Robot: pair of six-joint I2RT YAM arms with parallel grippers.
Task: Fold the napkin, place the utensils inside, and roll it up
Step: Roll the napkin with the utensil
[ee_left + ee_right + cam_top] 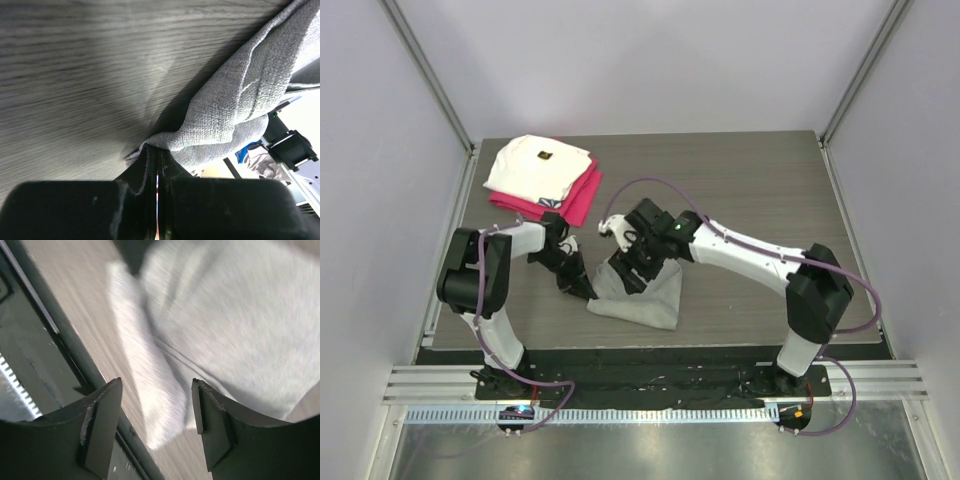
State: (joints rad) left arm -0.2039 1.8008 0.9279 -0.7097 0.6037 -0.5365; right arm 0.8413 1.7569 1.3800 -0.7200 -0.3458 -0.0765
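- Your left gripper (pixel 157 152) is pressed together on a corner of the light-grey napkin (pixel 642 292) and pinches the fabric low over the wooden table (pixel 760 190).
- Your right gripper (pixel 157 390) hangs over the same cloth with its claw spread and nothing between the fingers. The wrist view is blurred.
- The napkin sits bunched in a rough triangle, towards the arm bases and to the right of the white folded cloth (pixel 535 163). It is well apart from that cloth and from the magenta cloth (pixel 578 197) under it.
- The step in hand looks like the fold itself. One corner is held, but the cloth is rumpled and not yet a flat, clean fold.
- No utensil shows in any view, so you cannot tell whether it lies under the napkin or out of sight.
- The next move likely calls for your right claw to take the napkin's left front corner, beside your left gripper. Both arms can then draw the fabric flat.
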